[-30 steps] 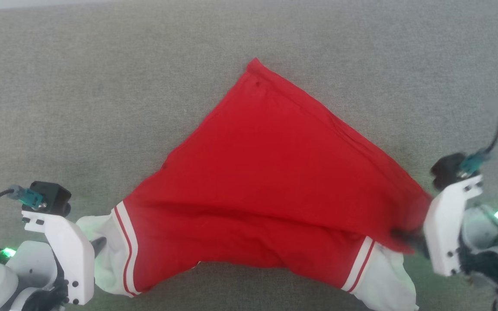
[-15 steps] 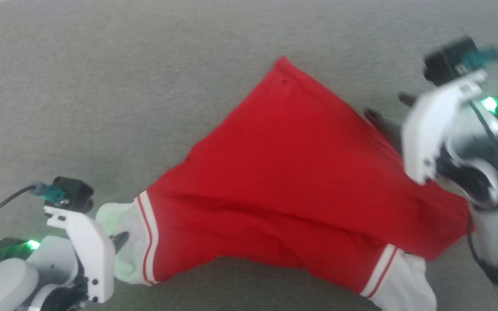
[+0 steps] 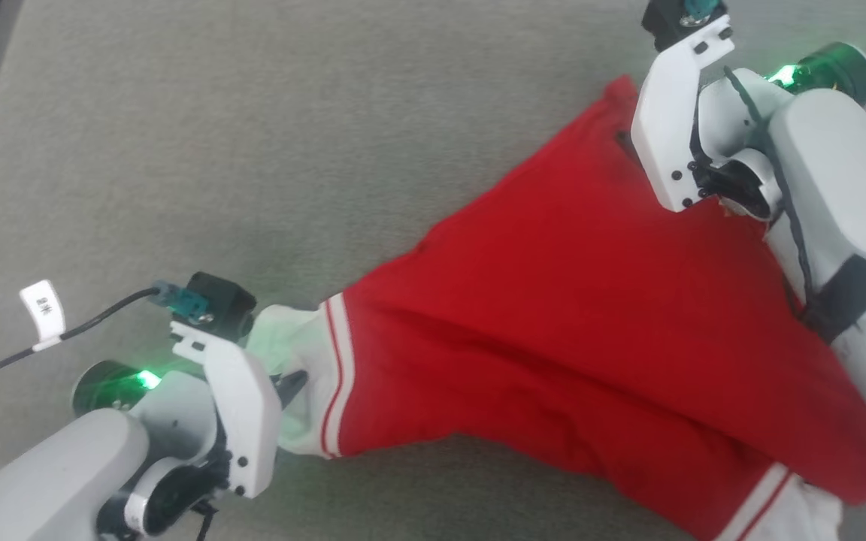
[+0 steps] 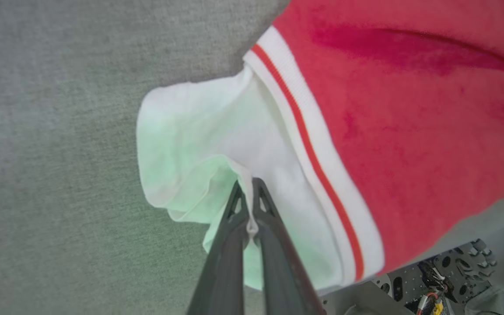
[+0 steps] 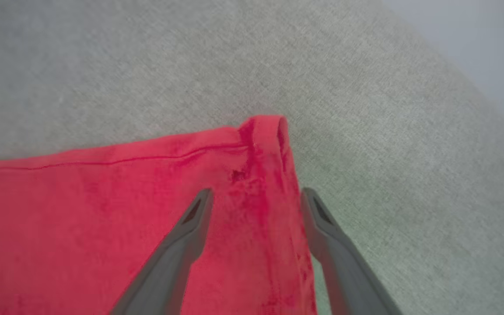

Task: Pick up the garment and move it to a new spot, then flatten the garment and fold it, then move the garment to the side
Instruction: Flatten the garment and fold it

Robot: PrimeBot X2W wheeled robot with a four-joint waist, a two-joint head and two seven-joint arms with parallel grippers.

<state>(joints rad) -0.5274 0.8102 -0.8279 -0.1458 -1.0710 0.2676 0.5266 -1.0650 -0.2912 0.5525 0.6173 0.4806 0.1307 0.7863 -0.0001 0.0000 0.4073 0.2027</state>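
Left claw [image 4: 247,189] clamps garment [image 3: 553,315] sleeve; right claw [image 5: 256,194], arm outstretched, spread wide over far corner.

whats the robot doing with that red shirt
A two-armed robot is handling the red garment on a grey cloth surface. Its left gripper is shut on the white sleeve. Its right gripper is open, straddling the far red corner, not yet closed on it.

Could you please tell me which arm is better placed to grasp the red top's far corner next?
Right. The right gripper hangs open at the thin red fabric top's hemmed corner; the left gripper is shut on its white sleeve.
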